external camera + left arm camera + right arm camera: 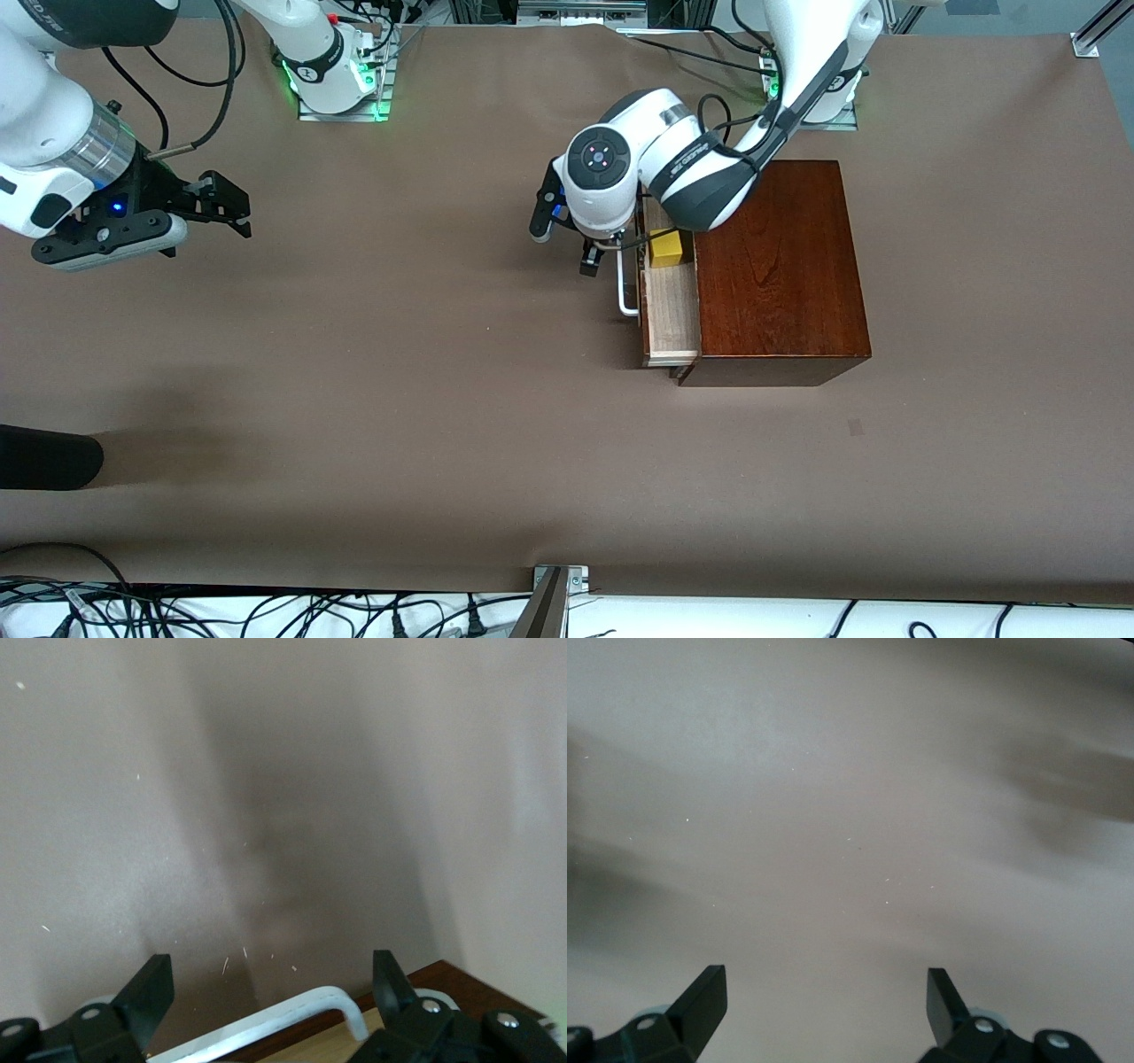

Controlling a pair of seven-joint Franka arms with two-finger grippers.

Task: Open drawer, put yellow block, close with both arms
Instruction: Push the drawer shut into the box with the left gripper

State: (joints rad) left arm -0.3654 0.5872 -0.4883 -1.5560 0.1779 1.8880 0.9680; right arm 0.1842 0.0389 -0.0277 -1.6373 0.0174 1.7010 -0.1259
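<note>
The dark reddish-brown wooden box [780, 266] stands toward the left arm's end of the table. Its drawer [671, 310] is pulled partly out, showing pale wood inside. The yellow block [666, 248] lies in the drawer. My left gripper [564, 244] hangs in front of the drawer by the white handle [625, 297]. In the left wrist view the left gripper [270, 988] is open, its fingers apart on either side of the handle [283, 1019] without touching it. My right gripper [221, 208] waits open over bare table at the right arm's end, and the right wrist view shows that gripper [824, 992] with nothing between its fingers.
A black object [49, 456] juts in at the table edge toward the right arm's end. A metal bracket [558, 585] and loose cables [266, 611] lie along the edge nearest the front camera. The arms' base plates [341, 97] sit along the edge farthest from the front camera.
</note>
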